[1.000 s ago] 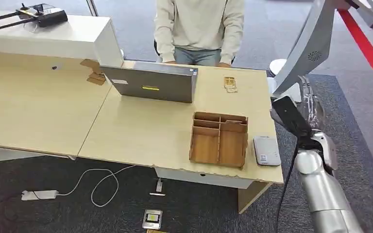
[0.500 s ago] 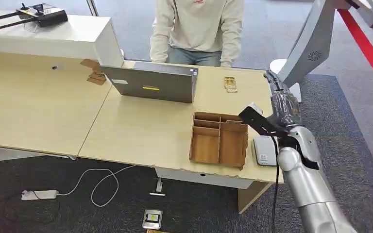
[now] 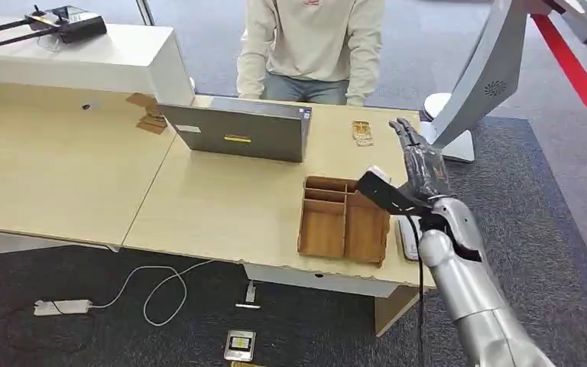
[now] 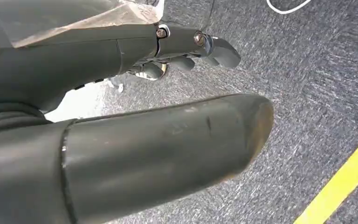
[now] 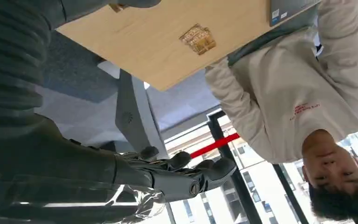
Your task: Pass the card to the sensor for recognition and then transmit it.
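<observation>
- Right hand (image 3: pixel 422 164) raised over counter (image 3: pixel 222 206) right edge, fingers extended and apart, holding nothing.
- Card (image 3: pixel 362 133) lies flat on far counter, left of and beyond the hand, apart.
- Left hand (image 4: pixel 186 44) over carpet, fingers loosely apart, nothing held.

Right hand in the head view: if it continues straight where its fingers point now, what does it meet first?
The right hand points across the table's far right corner, above the surface. The small gold card lies left of that line, so the way looks free, though depth is uncertain.
</observation>
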`<state>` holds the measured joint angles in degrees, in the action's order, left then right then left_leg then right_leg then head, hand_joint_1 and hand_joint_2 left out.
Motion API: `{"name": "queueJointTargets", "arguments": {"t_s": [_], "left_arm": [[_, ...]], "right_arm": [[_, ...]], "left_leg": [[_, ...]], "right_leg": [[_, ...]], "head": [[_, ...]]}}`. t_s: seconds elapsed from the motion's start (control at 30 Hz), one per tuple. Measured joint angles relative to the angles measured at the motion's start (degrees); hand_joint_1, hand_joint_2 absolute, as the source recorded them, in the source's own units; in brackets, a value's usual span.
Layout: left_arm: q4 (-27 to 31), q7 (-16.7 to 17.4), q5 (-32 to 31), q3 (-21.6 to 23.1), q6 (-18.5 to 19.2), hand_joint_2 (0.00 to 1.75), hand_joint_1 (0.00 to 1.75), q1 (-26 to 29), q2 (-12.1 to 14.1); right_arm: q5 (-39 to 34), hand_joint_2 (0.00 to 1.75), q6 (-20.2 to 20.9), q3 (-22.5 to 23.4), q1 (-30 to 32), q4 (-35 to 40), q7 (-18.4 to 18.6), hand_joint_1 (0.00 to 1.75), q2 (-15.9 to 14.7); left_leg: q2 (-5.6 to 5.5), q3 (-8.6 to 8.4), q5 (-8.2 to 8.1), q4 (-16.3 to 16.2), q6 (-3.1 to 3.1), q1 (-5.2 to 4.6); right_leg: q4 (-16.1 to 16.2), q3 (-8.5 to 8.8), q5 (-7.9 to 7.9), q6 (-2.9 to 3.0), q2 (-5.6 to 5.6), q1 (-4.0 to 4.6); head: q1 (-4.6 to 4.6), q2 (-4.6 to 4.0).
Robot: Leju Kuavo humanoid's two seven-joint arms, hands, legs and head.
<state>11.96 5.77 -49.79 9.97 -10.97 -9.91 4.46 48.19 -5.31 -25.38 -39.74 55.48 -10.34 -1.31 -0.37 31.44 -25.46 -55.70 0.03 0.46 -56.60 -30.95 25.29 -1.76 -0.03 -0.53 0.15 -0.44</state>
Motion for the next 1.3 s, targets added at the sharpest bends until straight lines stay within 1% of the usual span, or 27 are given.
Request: {"name": "queueJointTargets", "arguments": {"t_s": [0.3,0.43,0.53,0.8,0.97,1.07,1.3], "left_arm": [[0.0,0.11,0.2,0.0,-0.35,0.0,0.0,0.21,0.0],[0.0,0.11,0.39,0.0,-0.53,0.0,0.0,0.26,0.0],[0.0,0.11,0.68,0.0,-1.14,0.0,0.0,0.6,0.0],[0.0,-0.02,1.62,-0.11,-1.93,0.0,0.0,1.53,0.02],[0.0,-0.35,2.73,-0.5,-2.58,0.0,0.0,2.59,0.02],[0.0,-0.39,2.56,-0.52,-2.58,0.0,0.0,2.78,0.02],[0.0,-0.37,2.1,-0.5,-2.6,0.0,0.0,2.77,0.02]], "right_arm": [[-0.41,1.75,0.5,-1.97,-1.47,-2.43,-0.24,0.0,1.79],[-0.55,1.75,0.89,-2.45,-1.88,-3.3,-0.2,0.0,2.03],[-1.51,1.75,1.75,-2.67,-1.98,-3.39,0.81,0.0,1.86],[-3.76,1.75,5.09,-2.69,-1.03,-1.79,3.58,0.0,-0.77],[-5.01,1.75,7.26,-2.69,0.16,0.85,4.13,0.0,-2.56],[-5.16,1.75,9.05,-2.69,1.07,3.02,5.25,0.0,-3.41],[-5.22,1.75,9.77,-2.69,3.35,6.67,5.97,0.0,-4.35]], "left_leg": [[0.0,0.0,0.0,0.0,0.0,0.0],[0.0,0.0,0.0,-0.01,0.0,0.0],[0.01,-0.02,0.0,-0.01,0.0,0.0],[0.02,-0.01,0.0,-0.02,0.0,0.0],[0.02,-0.01,0.0,-0.02,0.0,0.0],[0.01,-0.02,0.0,-0.02,0.0,0.0],[0.03,-0.01,0.0,-0.01,0.0,0.0]], "right_leg": [[0.0,0.0,0.0,0.0,0.0,0.0],[0.0,0.0,0.0,0.0,0.0,0.0],[0.0,-0.01,0.0,0.0,0.0,0.0],[0.01,-0.02,0.0,0.0,0.0,-0.01],[0.02,-0.03,0.0,0.0,0.0,-0.01],[0.02,-0.03,0.0,0.0,0.0,0.0],[0.02,-0.03,0.0,0.0,0.0,0.0]], "head": [[0.0,0.0],[0.0,0.0],[-0.02,0.0],[0.0,0.0],[0.0,0.0],[0.0,0.0],[0.0,0.0]]}}
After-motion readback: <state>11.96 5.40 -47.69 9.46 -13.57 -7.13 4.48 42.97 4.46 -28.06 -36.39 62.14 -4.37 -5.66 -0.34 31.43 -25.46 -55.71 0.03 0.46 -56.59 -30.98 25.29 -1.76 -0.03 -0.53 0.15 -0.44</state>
